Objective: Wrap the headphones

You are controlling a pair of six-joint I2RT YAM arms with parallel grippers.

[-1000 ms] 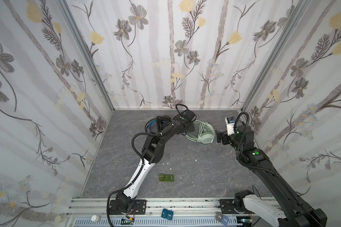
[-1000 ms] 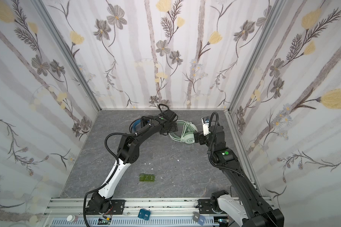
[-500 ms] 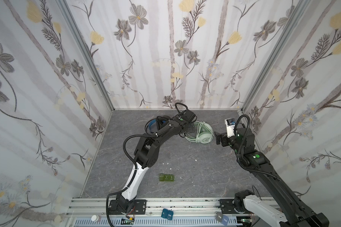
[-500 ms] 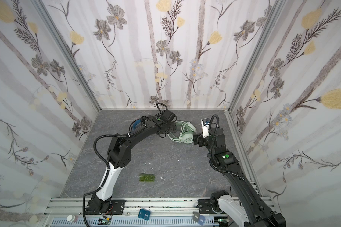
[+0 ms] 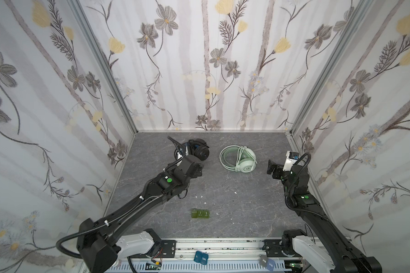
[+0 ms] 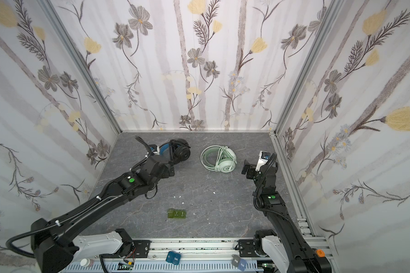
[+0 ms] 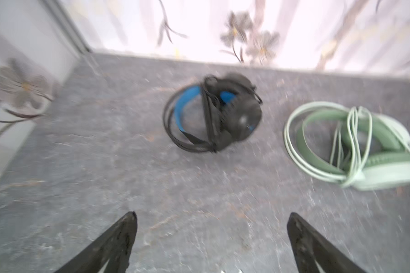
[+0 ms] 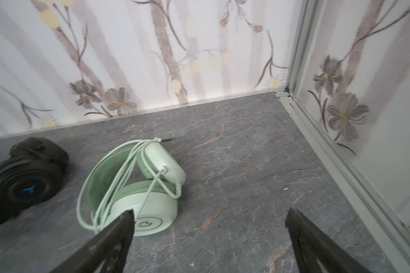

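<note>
The left gripper point(image 5: 198, 170) has drawn back from over the mint-green headset point(image 5: 238, 157), where it was reaching a second ago, and now hovers above bare tabletop point(image 5: 234, 201) just in front of the black headset point(image 5: 198, 151), its jaws spread wide with nothing between them in the left wrist view. The right gripper point(image 5: 272, 166) has barely shifted: it hangs just beside the mint-green headset, apart from it, jaws likewise wide and empty. Both headsets lie on their sides near the back wall, close together but not touching. The pale cable point(image 8: 128, 170) is looped around the mint-green headband and cups, and the black cable point(image 7: 208, 118) is strapped across the black headset's blue-lined band. With both cables bundled and both grippers released and backing off, the wrapping looks finished, or very nearly so.
</note>
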